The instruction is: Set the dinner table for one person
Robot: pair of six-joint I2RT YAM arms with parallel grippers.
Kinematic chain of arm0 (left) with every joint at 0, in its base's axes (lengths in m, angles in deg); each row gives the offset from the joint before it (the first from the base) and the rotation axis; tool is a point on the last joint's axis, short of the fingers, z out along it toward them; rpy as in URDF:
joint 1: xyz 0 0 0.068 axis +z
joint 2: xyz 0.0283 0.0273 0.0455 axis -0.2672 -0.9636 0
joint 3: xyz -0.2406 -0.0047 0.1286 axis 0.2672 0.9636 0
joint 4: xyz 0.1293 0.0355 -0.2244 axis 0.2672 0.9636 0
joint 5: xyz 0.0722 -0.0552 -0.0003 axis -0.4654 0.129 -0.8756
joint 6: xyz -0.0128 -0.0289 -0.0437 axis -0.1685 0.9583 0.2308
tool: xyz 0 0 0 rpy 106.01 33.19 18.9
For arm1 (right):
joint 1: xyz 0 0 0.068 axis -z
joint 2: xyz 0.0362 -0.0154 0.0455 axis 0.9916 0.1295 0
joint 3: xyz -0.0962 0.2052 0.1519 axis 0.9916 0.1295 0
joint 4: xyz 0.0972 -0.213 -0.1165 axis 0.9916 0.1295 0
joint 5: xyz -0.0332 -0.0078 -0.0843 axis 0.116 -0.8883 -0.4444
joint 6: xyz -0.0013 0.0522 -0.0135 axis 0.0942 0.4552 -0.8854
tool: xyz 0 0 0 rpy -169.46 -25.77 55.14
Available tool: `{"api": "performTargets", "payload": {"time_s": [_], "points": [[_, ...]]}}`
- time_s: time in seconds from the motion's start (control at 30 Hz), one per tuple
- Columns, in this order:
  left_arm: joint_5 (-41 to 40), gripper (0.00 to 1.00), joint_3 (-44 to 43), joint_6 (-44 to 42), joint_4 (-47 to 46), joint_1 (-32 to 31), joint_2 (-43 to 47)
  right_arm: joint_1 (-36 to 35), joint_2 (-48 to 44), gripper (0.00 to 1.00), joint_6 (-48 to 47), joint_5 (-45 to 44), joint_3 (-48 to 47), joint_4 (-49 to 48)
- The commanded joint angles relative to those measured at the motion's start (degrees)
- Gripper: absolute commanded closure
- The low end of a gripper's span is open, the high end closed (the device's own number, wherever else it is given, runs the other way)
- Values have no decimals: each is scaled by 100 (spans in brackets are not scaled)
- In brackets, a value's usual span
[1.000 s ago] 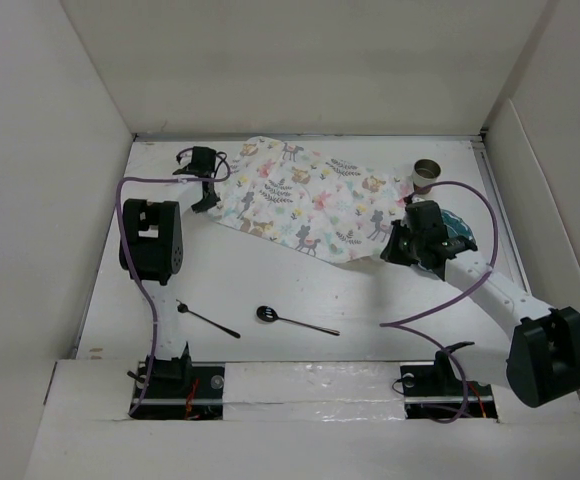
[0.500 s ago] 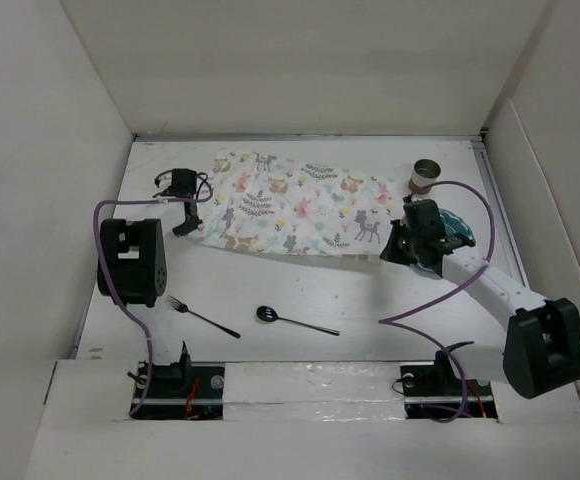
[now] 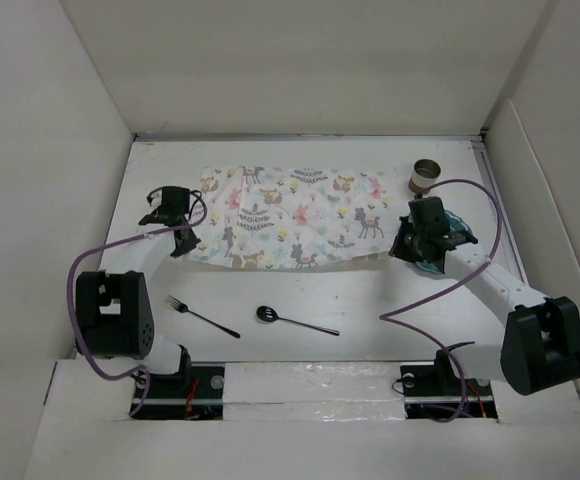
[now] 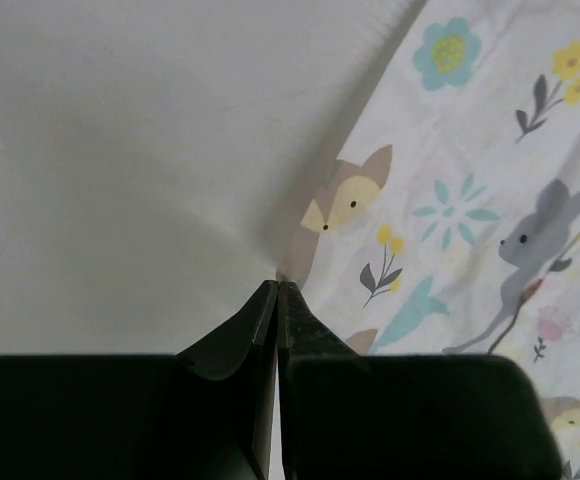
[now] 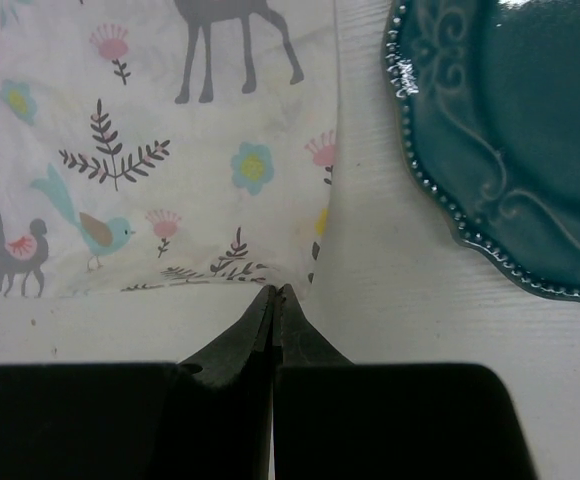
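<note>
The placemat (image 3: 290, 215), printed with pastel animals and leaves, lies spread across the far half of the white dinner table (image 3: 370, 300). My left gripper (image 3: 182, 243) is shut on the mat's near-left corner (image 4: 315, 235). My right gripper (image 3: 402, 248) is shut on the mat's near-right corner (image 5: 300, 265). A teal plate (image 3: 454, 232) lies on the table right of the mat, partly under my right arm; its beaded rim shows in the right wrist view (image 5: 500, 140). A fork (image 3: 200, 316) and a slotted spoon (image 3: 295, 319) lie near the front. A brown cup (image 3: 426, 176) stands at the far right.
White panels wall the table on the left, back and right. A purple cable (image 3: 440, 290) loops from my right arm over the table. Another purple cable (image 3: 110, 250) hangs along my left arm.
My left gripper has pulled the mat toward the near side and stretched it flat. My left gripper moved left and nearer with its corner; the right one shifted slightly.
</note>
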Motion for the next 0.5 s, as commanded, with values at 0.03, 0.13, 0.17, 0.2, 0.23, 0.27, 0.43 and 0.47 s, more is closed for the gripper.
{"api": "performTargets", "payload": {"time_s": [0.03,0.13,0.17,0.2,0.23,0.27,0.43,0.47], "points": [[121,100,193,100,341,-141,552,199,-116,100,111,-231,144,114],[139,100,307,118,438,-141,745,322,-142,100,58,-301,144,202],[156,100,342,118,456,-141,816,323,-194,100,49,-379,144,246],[174,100,377,127,482,-141,921,375,-221,100,49,-423,135,264],[122,100,482,144,543,-202,1026,375,-238,100,40,-433,152,299],[121,100,483,205,544,-202,1027,375,-239,100,58,-441,161,316],[235,100,536,250,491,-255,1335,375,-283,100,155,-283,276,334],[227,100,518,241,500,-255,1326,375,-274,100,189,-231,276,325]]}}
